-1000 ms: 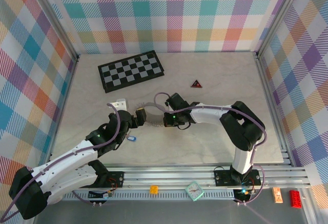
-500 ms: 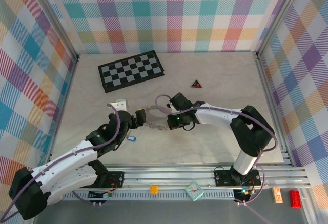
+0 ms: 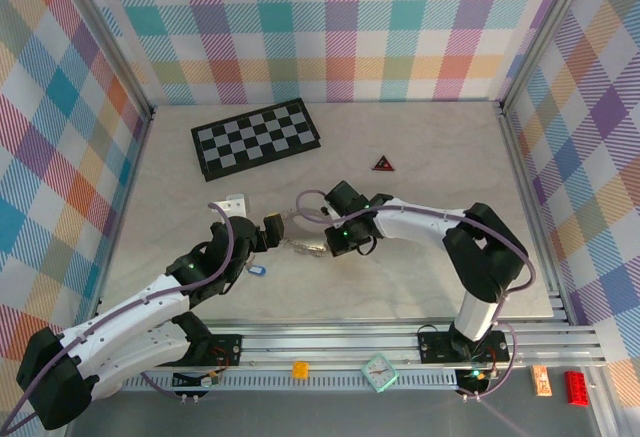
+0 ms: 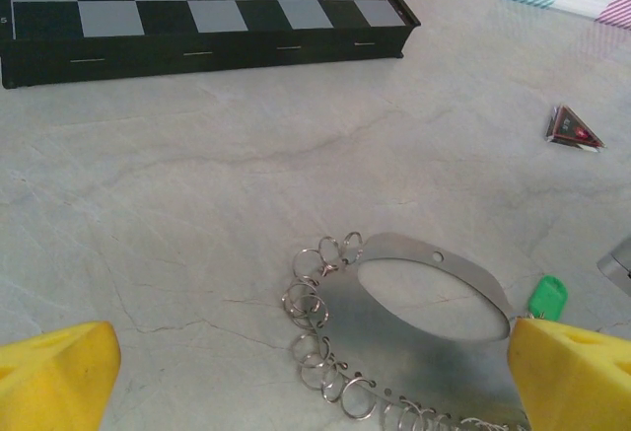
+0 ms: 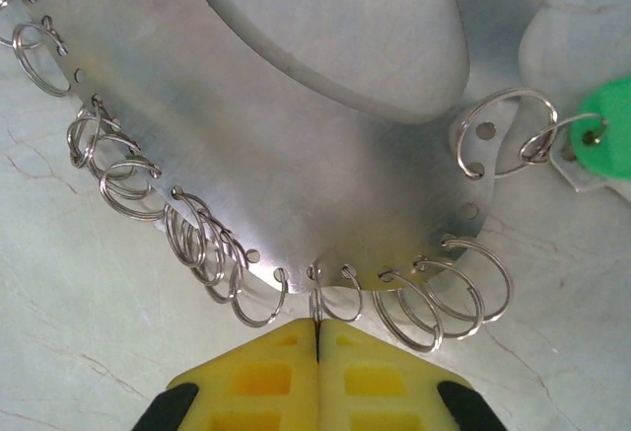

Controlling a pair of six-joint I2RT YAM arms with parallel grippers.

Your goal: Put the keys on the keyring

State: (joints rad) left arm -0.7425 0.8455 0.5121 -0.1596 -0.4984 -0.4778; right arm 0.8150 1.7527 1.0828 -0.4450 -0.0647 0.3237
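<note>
Right pincer (image 5: 317, 337), yellow fingertips pressed together, pinching one edge ring of the flat silvery metal keyring (image 5: 246, 155) lying mid-worktop (image 3: 450, 157) between the arms; green-headed key (image 5: 609, 125) hanging on another ring; blue-headed key (image 3: 255, 270) lying apart beside the wide-open left pincer (image 4: 314, 377).

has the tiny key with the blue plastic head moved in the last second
No. The blue-headed key lies in the same spot on the table, the same way below the black-and-white checkerboard in the top view.
</note>
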